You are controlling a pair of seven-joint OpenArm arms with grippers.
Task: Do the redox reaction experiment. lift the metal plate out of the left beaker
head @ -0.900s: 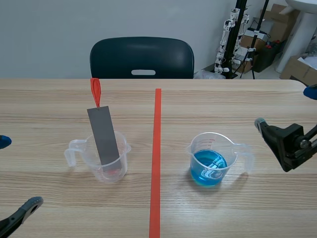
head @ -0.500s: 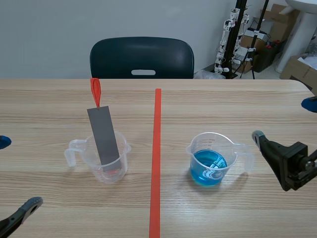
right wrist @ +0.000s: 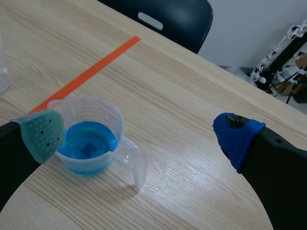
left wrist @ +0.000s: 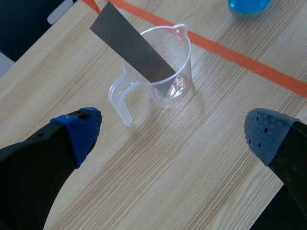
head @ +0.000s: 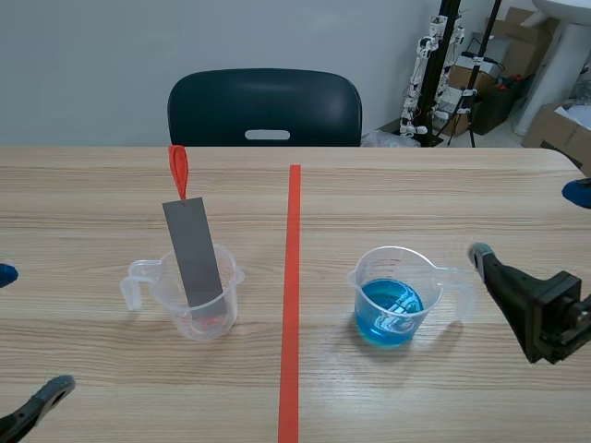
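A clear left beaker stands left of the tape line. A grey metal plate leans in it, with an orange-red tab at its upper end. My left gripper is open near the table's left front edge, well apart from the beaker. In the left wrist view the beaker and plate lie ahead of the open left gripper. A right beaker holds blue liquid. My right gripper is open just right of it; the blue beaker sits ahead of the open gripper.
An orange-red tape line runs down the table's middle. A dark chair stands behind the far edge. Stands and cardboard boxes fill the back right. Bare wood lies between the two beakers and in front of them.
My right gripper has dropped lower and drawn back toward the near edge beside the blue beaker. The left gripper has sunk slightly. Beakers and plate have not moved.
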